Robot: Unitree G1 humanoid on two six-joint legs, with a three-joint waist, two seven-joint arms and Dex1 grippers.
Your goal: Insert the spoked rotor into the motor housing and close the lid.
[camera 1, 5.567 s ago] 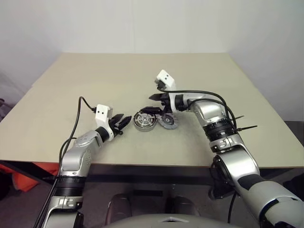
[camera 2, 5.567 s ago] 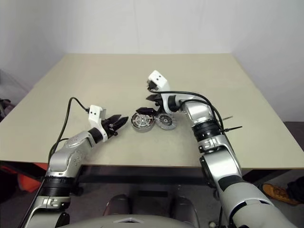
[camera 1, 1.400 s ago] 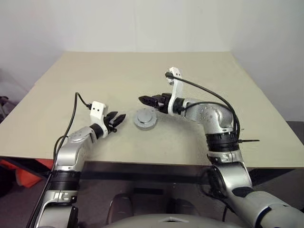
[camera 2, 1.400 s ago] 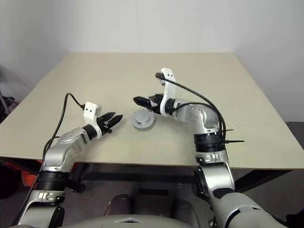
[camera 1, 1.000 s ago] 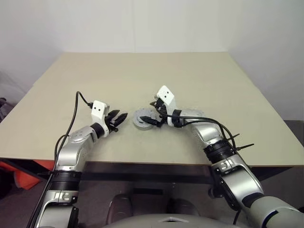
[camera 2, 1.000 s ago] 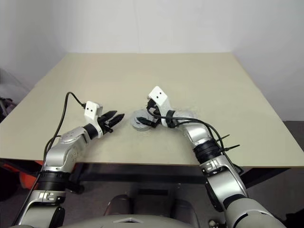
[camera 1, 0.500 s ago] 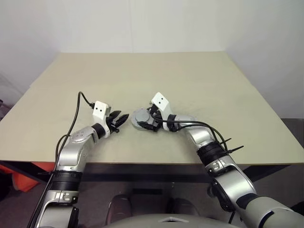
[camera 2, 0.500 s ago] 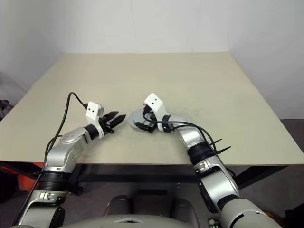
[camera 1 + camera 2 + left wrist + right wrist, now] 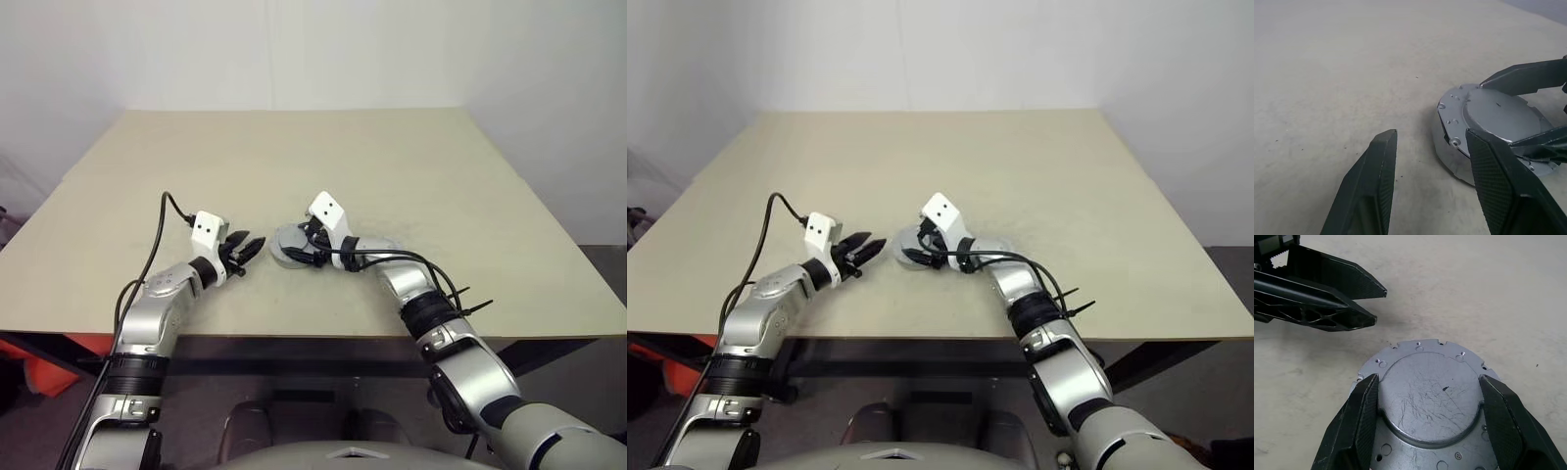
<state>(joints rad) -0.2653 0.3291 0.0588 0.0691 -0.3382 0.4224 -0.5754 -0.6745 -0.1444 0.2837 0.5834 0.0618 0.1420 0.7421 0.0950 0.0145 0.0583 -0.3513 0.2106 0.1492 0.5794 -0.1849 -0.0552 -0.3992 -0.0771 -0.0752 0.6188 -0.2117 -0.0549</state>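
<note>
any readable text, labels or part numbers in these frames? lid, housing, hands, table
None to read.
Lid on the motor housing: scratches and small screw holes, no marking.
Left hand and right hand: plain black fingers, white camera mounts with two dark dots, no label.
Table: bare.

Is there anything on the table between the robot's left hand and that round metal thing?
No. Between the left hand and the closed motor housing there is bare table, as the left wrist view shows.

Motor housing point(image 9: 287, 244) on table point(image 9: 441, 176), between hands.
</note>
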